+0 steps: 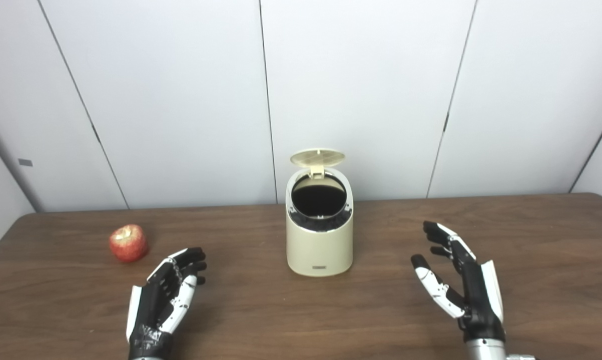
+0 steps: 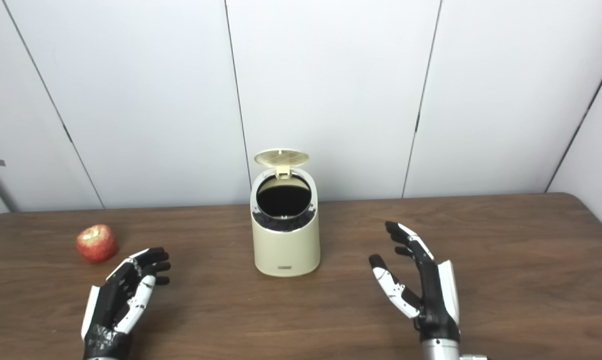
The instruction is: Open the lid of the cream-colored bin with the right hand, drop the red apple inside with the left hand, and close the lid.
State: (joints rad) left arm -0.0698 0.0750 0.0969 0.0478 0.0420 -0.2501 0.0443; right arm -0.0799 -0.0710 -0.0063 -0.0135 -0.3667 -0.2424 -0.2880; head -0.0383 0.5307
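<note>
White wall panels stand behind a brown wooden worktop (image 1: 531, 235). In the middle of the frame sits the bin (image 1: 320, 240), its lid (image 1: 317, 157) already up and the dark hole showing. The apple (image 1: 128, 243) rests at the left, just up from your left hand (image 1: 166, 295), which is partly closed and empty. Your right hand (image 1: 458, 280), lower right, is open. The apple looks round, firm and smooth, so wrap your fingers around its sides.

We see bright, even, diffuse light, mostly from above; soft faint shadows sit under the hands and bin (image 1: 319, 245) on the table (image 1: 531, 240), mild sheen at right, slightly soft focus throughout, no marked blur
</note>
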